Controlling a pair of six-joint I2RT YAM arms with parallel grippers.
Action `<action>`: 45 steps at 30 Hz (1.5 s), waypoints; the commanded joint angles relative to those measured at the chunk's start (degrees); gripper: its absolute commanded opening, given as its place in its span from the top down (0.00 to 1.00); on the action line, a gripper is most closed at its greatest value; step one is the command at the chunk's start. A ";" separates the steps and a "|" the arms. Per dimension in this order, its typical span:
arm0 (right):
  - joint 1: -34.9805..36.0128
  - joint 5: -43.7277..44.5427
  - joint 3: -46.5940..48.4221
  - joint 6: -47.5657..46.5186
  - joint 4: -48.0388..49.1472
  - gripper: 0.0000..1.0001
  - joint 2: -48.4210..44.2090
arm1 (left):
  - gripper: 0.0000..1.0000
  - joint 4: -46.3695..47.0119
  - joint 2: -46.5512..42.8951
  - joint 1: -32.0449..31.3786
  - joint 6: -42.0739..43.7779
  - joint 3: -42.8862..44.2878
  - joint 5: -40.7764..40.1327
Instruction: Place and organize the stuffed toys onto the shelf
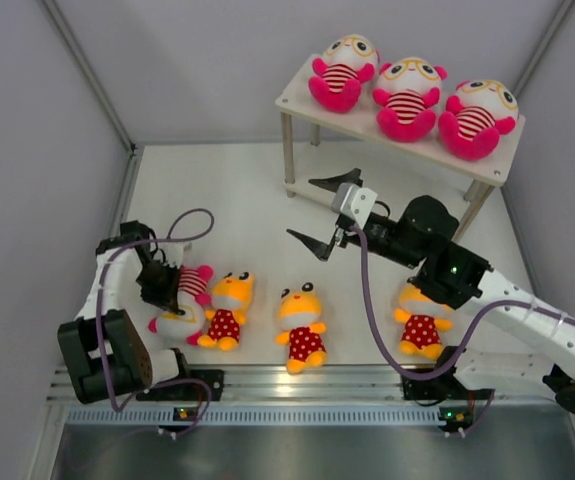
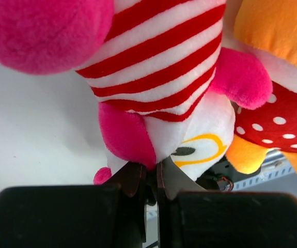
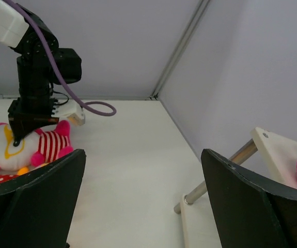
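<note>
On the upper board of the shelf (image 1: 297,98) at the back right sit three pink stuffed toys (image 1: 407,97) in striped shirts. A fourth pink toy (image 1: 191,290) lies at the table's left; my left gripper (image 1: 170,292) is shut on it, its jaws (image 2: 152,173) pinching the plush where the pink arm meets the white face (image 2: 158,67). Three yellow toys in red polka-dot outfits lie in a row: one (image 1: 229,310) against the pink one, one (image 1: 302,325) in the middle, one (image 1: 422,322) partly under my right arm. My right gripper (image 1: 304,210) hangs open and holds nothing, in front of the shelf.
The right wrist view shows the shelf's lower board (image 3: 200,227), a metal leg (image 3: 225,168) and the upper board's edge (image 3: 272,150) beyond my right gripper (image 3: 143,196). Grey enclosure walls (image 1: 197,60) surround the table. An aluminium rail (image 1: 317,380) runs along the near edge.
</note>
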 commanded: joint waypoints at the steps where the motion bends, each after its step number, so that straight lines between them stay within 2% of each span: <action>1: 1.95 2.75 -1.05 4.00 4.08 0.06 -0.70 | 1.00 5.87 -5.71 0.18 -0.64 3.29 5.39; 5: 4.23 2.22 -0.35 4.80 2.77 0.08 1.23 | 1.00 5.79 -11.77 0.18 -0.91 9.87 7.32; 8: 6.52 1.87 4.46 5.41 0.49 0.09 3.69 | 1.00 4.13 -18.87 0.18 4.35 13.13 13.53; 11: 6.61 0.99 9.48 7.53 -6.00 0.09 6.93 | 1.00 1.75 -23.99 0.17 12.52 14.11 19.96; 14: 6.61 -1.46 16.59 4.99 -13.30 0.11 10.28 | 1.00 -2.55 -30.32 -0.09 19.99 14.20 28.23; 17: 5.83 -8.65 19.07 2.96 -17.44 0.12 11.95 | 1.00 -10.37 -30.68 -1.67 29.57 14.99 33.86; 18: 5.04 -16.51 20.38 1.91 -18.67 0.11 12.04 | 1.00 -11.95 -30.68 -2.28 33.42 15.08 34.65; 20: 1.80 -24.37 23.11 0.33 -23.93 0.12 12.56 | 1.00 -16.34 -30.77 -2.90 37.65 15.43 35.97; 21: 0.65 -30.76 23.99 -1.68 -25.78 0.13 13.18 | 1.00 -18.45 -30.77 -3.42 43.42 15.60 36.42; 22: -0.50 -32.57 24.61 -2.13 -27.10 0.14 13.53 | 1.00 -23.26 -30.77 -3.51 46.78 15.95 36.85; 23: -2.25 -33.37 26.01 -2.23 -29.47 0.13 14.06 | 1.00 -23.74 -30.77 -3.69 49.34 16.22 37.73; 27: -2.53 -34.33 32.87 -3.90 -35.99 0.16 21.85 | 1.00 -23.83 -31.13 -5.79 49.63 15.78 37.30; 33: -1.65 -34.16 38.84 -1.08 -28.96 0.19 33.37 | 1.00 -23.66 -30.77 -6.68 48.31 15.43 37.83; 39: -1.13 -41.79 58.09 -0.38 -38.62 0.27 48.05 | 1.00 -23.66 -31.56 -6.77 47.87 14.90 36.86; 45: -0.16 -44.72 55.38 -5.64 -45.30 0.27 47.64 | 1.00 -23.66 -31.47 -6.85 48.22 14.02 35.72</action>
